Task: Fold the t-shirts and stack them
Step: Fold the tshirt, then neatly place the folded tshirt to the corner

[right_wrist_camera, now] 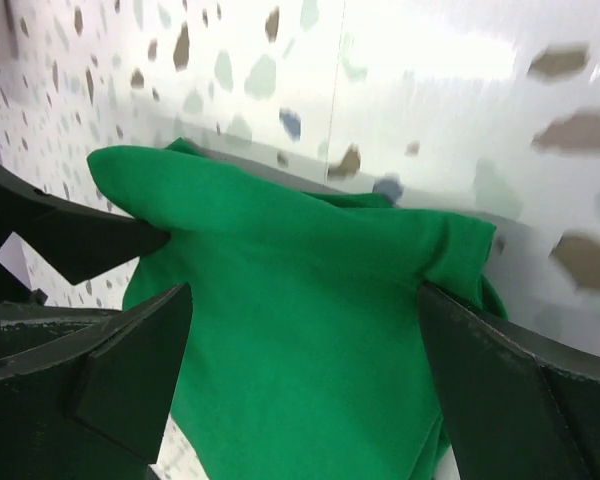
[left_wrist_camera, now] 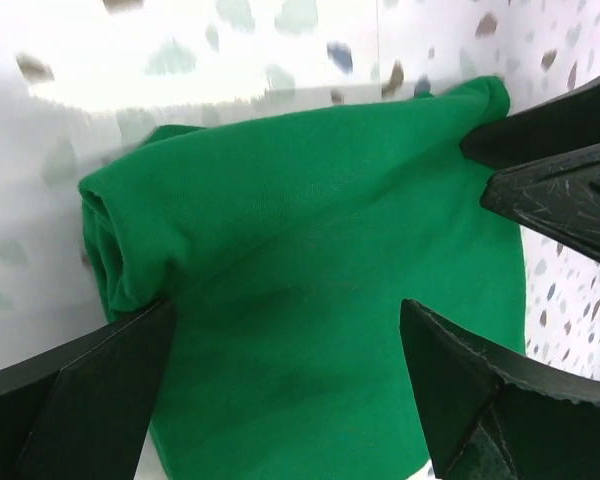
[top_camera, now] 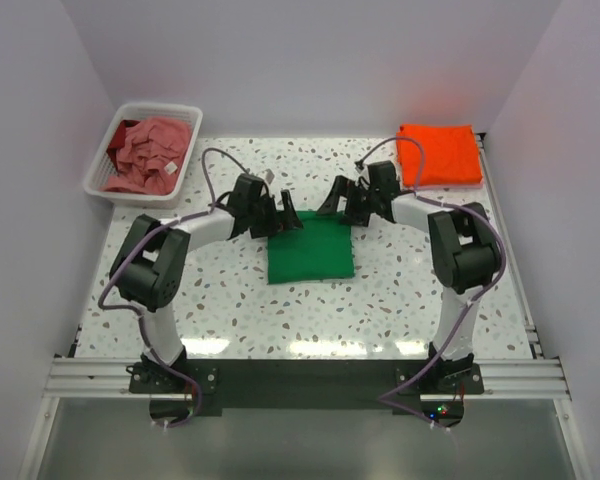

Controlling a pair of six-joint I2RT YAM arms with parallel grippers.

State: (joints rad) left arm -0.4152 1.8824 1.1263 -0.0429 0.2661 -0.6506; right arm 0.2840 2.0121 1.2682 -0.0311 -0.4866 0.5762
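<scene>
Green cotton, folded to a neat rectangle, lies at the middle of the tabletop. That is the green t-shirt, and both your arms meet over its far edge. The left gripper stands spread wide over the far left corner of the fold, and the right gripper is equally wide over the far right corner. Neither has cloth pinched, and both wrist views show fabric lying slack between parted fingers.

The orange t-shirt sits folded in the far right corner of the tabletop, well apart from the green one. The pink t-shirt is crumpled in the white basket at the far left corner, not yet folded.

Expect the green shirt to be light, limp and not slippery. It will not hold its shape, so if you catch only the top ply the fold will probably peel open and droop.

Take hold at the two far corners, where the left wrist view shows the layers rolled thick. Bite down through every layer before lifting. Keep the two grips level and the edge between them lightly taut, or the middle is likely to sag as you carry it towards the orange shirt.
</scene>
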